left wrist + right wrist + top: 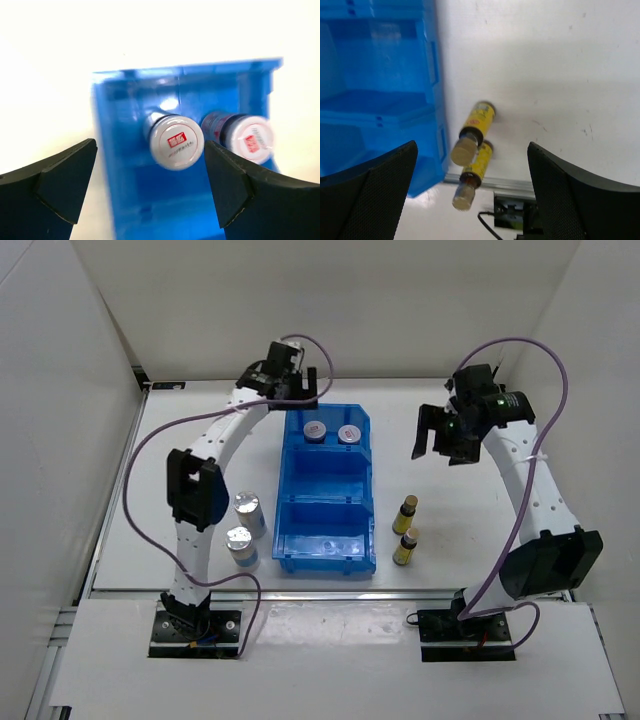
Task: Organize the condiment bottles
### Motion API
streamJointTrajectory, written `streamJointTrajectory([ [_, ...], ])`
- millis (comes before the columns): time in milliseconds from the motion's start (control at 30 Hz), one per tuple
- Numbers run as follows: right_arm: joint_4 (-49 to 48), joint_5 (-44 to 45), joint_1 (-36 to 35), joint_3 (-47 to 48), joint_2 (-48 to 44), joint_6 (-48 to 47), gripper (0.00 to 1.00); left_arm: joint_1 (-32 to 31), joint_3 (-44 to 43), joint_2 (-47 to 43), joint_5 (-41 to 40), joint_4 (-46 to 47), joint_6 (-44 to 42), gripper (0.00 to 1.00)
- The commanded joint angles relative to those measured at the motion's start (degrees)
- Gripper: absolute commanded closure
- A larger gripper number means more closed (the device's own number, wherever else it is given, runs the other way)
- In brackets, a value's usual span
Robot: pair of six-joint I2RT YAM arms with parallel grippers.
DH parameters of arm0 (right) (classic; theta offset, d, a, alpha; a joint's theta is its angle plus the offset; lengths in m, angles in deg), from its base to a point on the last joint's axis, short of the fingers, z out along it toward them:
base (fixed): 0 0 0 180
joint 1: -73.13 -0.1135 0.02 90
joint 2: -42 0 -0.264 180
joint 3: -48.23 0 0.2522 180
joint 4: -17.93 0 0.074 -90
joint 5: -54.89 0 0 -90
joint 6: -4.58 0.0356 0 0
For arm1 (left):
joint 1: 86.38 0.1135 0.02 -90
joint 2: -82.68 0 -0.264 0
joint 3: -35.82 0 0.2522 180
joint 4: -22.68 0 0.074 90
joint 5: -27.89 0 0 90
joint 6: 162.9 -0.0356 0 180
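Note:
Two squat white-lidded jars with red marks (pixel 315 430) (pixel 348 435) stand in the far compartment of the blue bin (pixel 285 505). My left gripper (pixel 300 397) hovers open and empty above the bin's far edge. In the left wrist view the jars (pixel 176 141) (pixel 251 140) show below the open gripper (pixel 150 175). Two silver-topped cylinders (pixel 247 507) (pixel 240 542) stand on the table left of the bin. Two amber yellow-labelled bottles (pixel 408 511) (pixel 404 545) stand right of it. My right gripper (pixel 438 440) hangs open and empty above them; the right wrist view shows both bottles (pixel 476 125) (pixel 472 172) between its fingers (pixel 375 190).
The bin's middle and near compartments (pixel 325 530) hold no bottles. The bin's right wall (pixel 432 100) is close beside the amber bottles. White walls enclose the table on the left, back and right. A metal rail (pixel 485 181) runs along the table's near edge.

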Motion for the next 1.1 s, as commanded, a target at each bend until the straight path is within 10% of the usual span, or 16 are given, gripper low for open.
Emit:
streamJointTrajectory([
  [0,2.5,-0.7,0.1,-3.4,-4.6,-2.6,0.09,0.2,-2.0,-14.6,-4.5,0.7,1.1,0.00],
  [433,5.6,-5.4,-6.8,-12.9,-0.9,-0.9,0.32,0.7,25.3,-37.8,-14.1,-1.0,-2.1,0.00],
  [833,7.9,-7.4,-9.2,-11.3,8.3,3.5,0.41,0.7,32.5,-42.9,-16.5,-1.0,-1.5,0.00],
  [1067,10.2,-4.7,-11.0,-10.2,11.0,4.6,0.68,0.7,36.1,-45.2,-18.0,-0.5,-2.1,0.00],
])
